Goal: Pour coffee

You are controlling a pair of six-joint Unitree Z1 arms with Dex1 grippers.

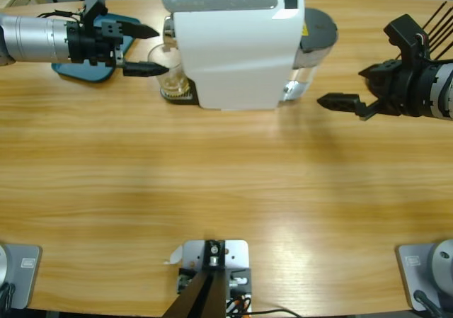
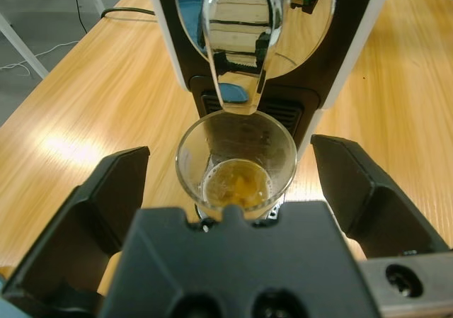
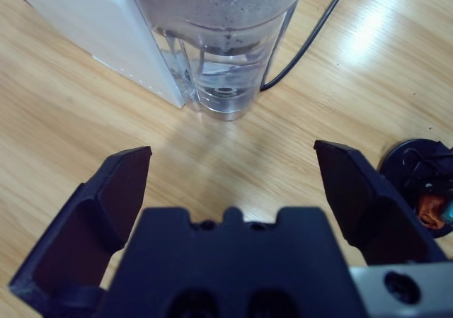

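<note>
Left gripper [image 1: 145, 49] jaws spread wide, one on each side of the glass tumbler [image 1: 168, 70], not touching it. Tumbler stands on the drip tray under the spout of the white coffee machine [image 1: 237, 49]. Coffee [image 2: 237, 183]: shallow amber layer at the tumbler bottom, seen best in the left wrist view, which also shows the chrome spout [image 2: 241, 42] directly above the rim. Right gripper [image 1: 343, 103] also wide, holding nothing, well apart from the tumbler, facing the machine's clear water tank [image 3: 226, 49]. Right wrist view shows a black cable [image 3: 311, 35] behind the tank. Blue mat [image 1: 88, 70] lies under the left arm. Machine body stands between the right gripper and tumbler.
</note>
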